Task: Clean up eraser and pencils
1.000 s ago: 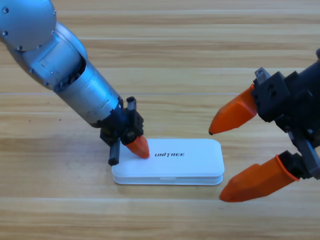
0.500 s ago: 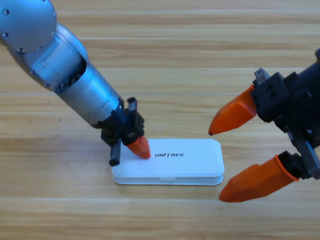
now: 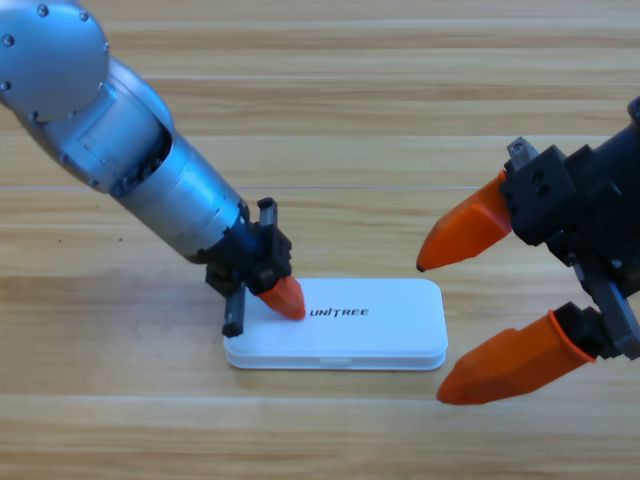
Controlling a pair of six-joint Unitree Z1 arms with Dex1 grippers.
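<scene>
high view | white case (image 3: 350, 338) shut flat on bench (image 3: 400, 100) | left gripper (image 3: 284, 298) pressing orange tip on case lid's left end, jaws: cannot tell | right gripper (image 3: 460, 310) right of case, jaws wide apart, holding nothing | eraser, pencils: not seen

The closed white Unitree case (image 3: 340, 338) is being pressed at its left end by the left tool (image 3: 283, 297) on the wooden tabletop (image 3: 400, 100). The right tool (image 3: 480, 305) is being held spread wide beside the case's right end.
</scene>
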